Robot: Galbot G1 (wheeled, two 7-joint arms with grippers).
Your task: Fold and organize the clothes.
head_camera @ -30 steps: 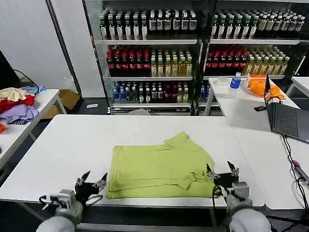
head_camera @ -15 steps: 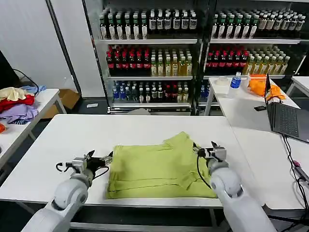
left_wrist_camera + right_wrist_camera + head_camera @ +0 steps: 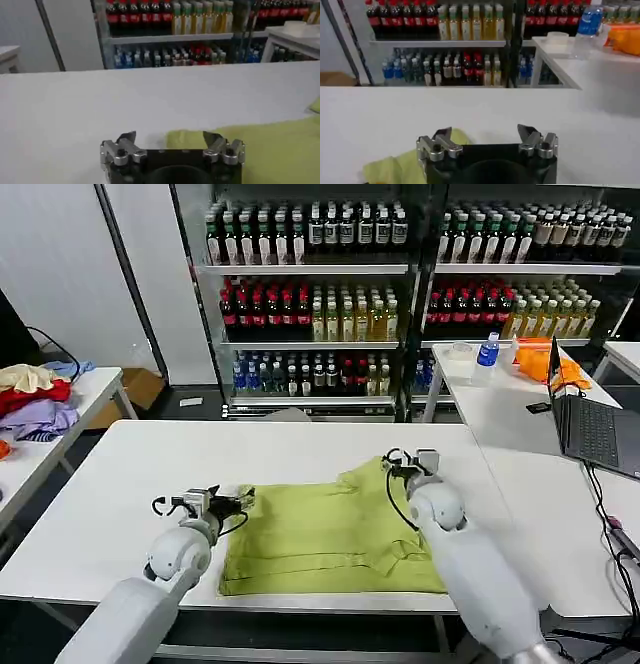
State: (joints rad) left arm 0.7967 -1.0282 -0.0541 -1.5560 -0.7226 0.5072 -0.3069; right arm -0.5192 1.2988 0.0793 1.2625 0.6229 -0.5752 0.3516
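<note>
**Two grippers poised at the far corners of a half-folded T-shirt**

Nearest the robot, a lime yellow-green T-shirt [image 3: 330, 534] lies flat on the white tabletop [image 3: 120, 484], folded into a rough rectangle with its near edge close to the table's front rim. A sleeve or collar flap pokes out at the far right corner.

The left gripper [image 3: 237, 502] sits low at the shirt's far left corner, jaws spread apart and holding nothing; from its wrist camera the left gripper [image 3: 170, 141] straddles the cloth's edge. The right gripper [image 3: 396, 467] hovers at the far right corner beside the flap, jaws likewise parted and empty — its wrist camera shows the right gripper [image 3: 485, 136] with one finger over the yellow-green fabric.

The cotton looks light, soft and limp; it will likely sag and crease once lifted, so a pinch on the doubled far corners seems the surest hold.

Farther off, a laptop [image 3: 597, 434] rests on a side table to the right, and a pile of red, purple and cream garments [image 3: 35, 399] lies on a table to the left. Behind — shelves of drink bottles [image 3: 310, 314]; no labels are readable.
</note>
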